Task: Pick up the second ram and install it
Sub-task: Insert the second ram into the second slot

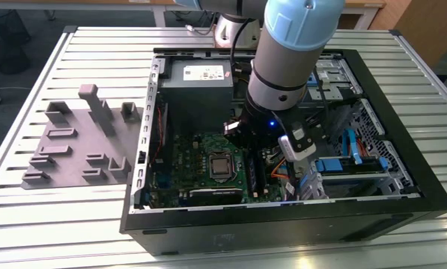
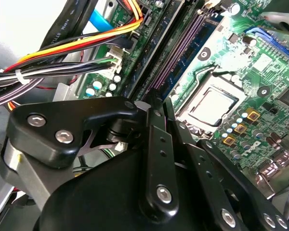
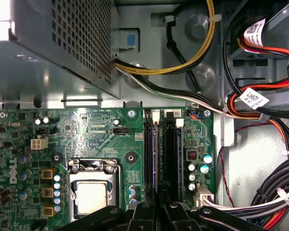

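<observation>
The hand point(image 3: 159, 199), fingers pressed together on the second ram point(image 3: 156, 149), stands over the motherboard slots point(image 3: 171, 149); slight misalignment could jam its edge.

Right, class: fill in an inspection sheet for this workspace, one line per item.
Surface: slatted metal table carrying an open computer case.
Job's things: second ram, apparently the thin strip edge-on in a motherboard slot; whether it is seated cannot be told.
Clutter: grey fixture tray on the table, at the exterior view's left of the case.
Grippers: gripper low over the slots.
Cables: yellow and black bundle near the power supply.
Surroundings: wooden furniture behind the table.
</observation>
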`<state>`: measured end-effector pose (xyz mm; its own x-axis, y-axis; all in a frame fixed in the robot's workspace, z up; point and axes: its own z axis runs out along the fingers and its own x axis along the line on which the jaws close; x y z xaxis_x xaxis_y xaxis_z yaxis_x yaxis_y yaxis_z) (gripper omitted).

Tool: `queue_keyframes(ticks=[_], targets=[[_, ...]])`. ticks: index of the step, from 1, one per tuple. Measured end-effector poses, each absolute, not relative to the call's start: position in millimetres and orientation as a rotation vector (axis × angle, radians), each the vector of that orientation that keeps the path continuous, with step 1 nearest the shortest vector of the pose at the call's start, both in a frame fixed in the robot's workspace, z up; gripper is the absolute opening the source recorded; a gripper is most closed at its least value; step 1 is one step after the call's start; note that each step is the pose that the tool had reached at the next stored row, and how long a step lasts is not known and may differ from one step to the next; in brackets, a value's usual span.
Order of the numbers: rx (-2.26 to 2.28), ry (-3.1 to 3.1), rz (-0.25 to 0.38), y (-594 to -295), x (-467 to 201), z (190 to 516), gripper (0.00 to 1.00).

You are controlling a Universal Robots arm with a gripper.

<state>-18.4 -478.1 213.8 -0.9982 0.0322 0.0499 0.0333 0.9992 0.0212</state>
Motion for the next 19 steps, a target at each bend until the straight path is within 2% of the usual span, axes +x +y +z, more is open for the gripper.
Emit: queue_keyframes(ticks=[19], targets=[[-0.051, -3.090, -0.033, -478.1, -17.4, 214.1, 0.14]])
